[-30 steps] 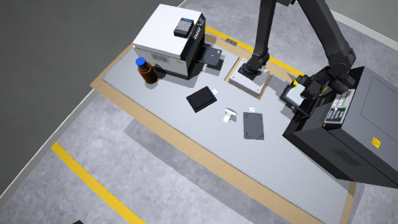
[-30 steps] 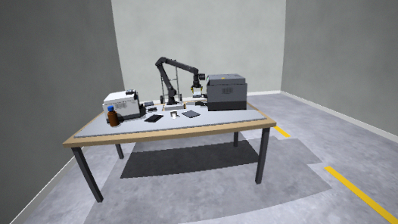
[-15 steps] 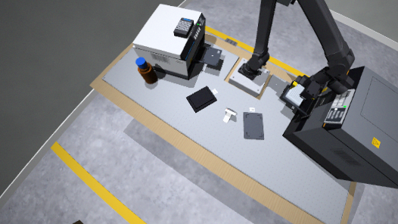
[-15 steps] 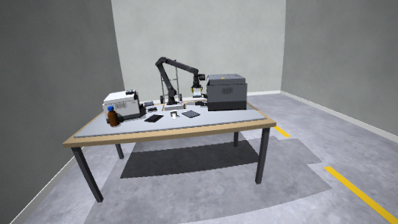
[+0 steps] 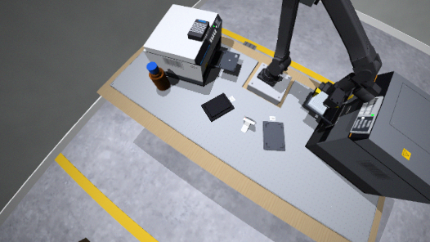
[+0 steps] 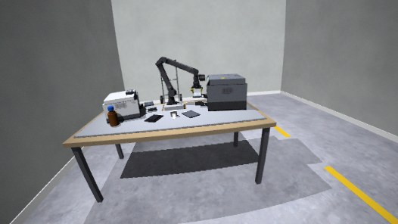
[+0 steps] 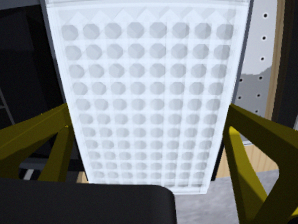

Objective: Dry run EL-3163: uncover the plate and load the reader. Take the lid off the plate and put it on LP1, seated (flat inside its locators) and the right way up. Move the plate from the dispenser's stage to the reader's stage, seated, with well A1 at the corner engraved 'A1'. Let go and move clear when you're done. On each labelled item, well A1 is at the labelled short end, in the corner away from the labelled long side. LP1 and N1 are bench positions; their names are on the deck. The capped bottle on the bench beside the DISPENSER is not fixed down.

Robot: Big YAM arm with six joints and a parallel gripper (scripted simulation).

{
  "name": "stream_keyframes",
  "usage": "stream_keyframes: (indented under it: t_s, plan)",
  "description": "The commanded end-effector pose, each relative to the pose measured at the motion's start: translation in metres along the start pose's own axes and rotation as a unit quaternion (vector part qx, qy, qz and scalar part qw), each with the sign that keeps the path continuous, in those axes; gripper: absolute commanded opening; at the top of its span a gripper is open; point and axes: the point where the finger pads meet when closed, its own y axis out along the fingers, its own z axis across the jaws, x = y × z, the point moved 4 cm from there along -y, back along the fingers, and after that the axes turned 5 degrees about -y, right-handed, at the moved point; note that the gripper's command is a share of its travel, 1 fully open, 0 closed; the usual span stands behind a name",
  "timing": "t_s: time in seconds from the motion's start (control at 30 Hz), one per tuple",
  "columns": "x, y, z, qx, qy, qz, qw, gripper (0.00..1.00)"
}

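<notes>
My gripper [image 5: 321, 100] [image 6: 197, 91] [image 7: 148, 111] is shut on the plate [image 5: 319, 103] [image 6: 197, 93] [image 7: 150, 95], with yellow fingers against its two long sides. The white plate shows rows of wells and hangs a little above the reader's dark stage [image 6: 200, 103], beside the dark reader [image 5: 392, 135] [image 6: 227, 98]. The dispenser's stage [image 5: 230, 58] carries no plate. A black flat piece [image 5: 217, 107] [image 6: 153, 118] lies on a bench position; it may be the lid, but its label is unreadable. Well A1 and the corner engravings cannot be made out.
The white dispenser [image 5: 180, 30] [image 6: 122, 106] stands at the left, with the capped brown bottle [image 5: 160, 79] [image 6: 113, 118] upright beside it. A grey bench position [image 5: 274, 136] [image 6: 191, 113] with corner locators lies nearer the reader. A small white stand [image 5: 246, 123] [image 6: 174, 114] is between the two bench positions.
</notes>
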Motion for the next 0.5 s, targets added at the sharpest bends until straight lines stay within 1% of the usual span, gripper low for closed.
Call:
stream_keyframes:
  t_s: [0.0, 0.47]
  plan:
    - [-0.003, 0.0077, 0.002, -0.004, 0.003, 0.001, 1.0, 0.86]
    - [-0.0034, 0.0129, 0.0018, -0.004, 0.003, 0.001, 1.0, 0.86]
